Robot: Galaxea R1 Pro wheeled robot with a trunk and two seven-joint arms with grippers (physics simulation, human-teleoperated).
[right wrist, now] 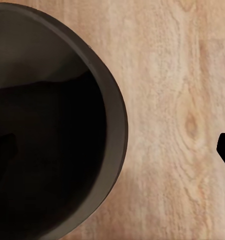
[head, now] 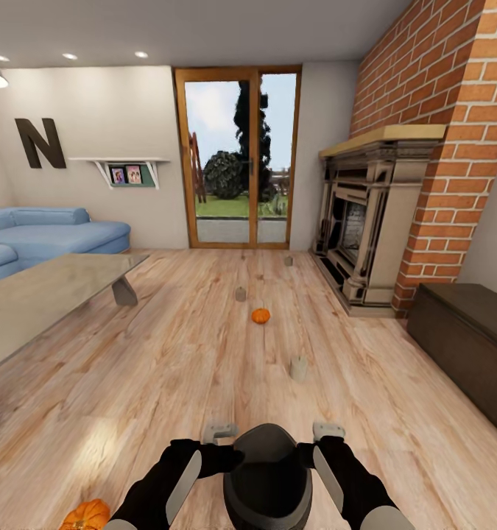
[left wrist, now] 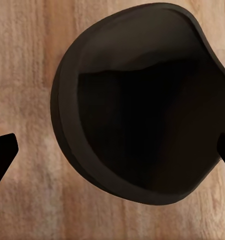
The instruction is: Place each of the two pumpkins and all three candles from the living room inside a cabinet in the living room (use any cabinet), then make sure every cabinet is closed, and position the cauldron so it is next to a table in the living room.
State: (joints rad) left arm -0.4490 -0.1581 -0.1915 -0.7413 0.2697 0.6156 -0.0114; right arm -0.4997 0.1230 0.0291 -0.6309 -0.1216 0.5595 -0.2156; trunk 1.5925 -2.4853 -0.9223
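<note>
The cauldron (head: 267, 478) sits on the wood floor (head: 204, 368) just before the robot, between the left gripper (head: 220, 433) and right gripper (head: 328, 430), about equally near to each; both are spread open and grasp nothing. It is smooth, black, round, open-mouthed; the glass table (head: 49, 294) lies ahead to the left.

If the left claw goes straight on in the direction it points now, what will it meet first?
Most likely the cauldron: in the left wrist view its dark open mouth lies straight ahead between the fingertips, with wooden floor around it. Depth is unclear, so the claw might enter the opening before touching anything.
</note>
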